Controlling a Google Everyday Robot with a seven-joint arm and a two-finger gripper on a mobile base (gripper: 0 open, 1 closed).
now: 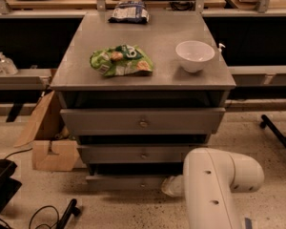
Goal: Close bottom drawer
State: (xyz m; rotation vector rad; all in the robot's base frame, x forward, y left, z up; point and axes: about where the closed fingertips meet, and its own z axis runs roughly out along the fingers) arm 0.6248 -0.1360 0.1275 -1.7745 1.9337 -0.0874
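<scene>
Most of gripper (pixel 173 185) hidden behind arm (pixel 214 190) at bottom drawer (pixel 121 182) front, arm cut off below

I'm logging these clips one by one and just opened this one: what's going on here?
A white robot arm reaches low in front of a grey metal three-drawer cabinet. Its end effector sits at the right part of the front of the slim grey metal bottom drawer. That drawer stands a little out from the cabinet, so it is not yet fully closed. On top lie a green snack bag, a white bowl and a blue-and-white packet.
</scene>
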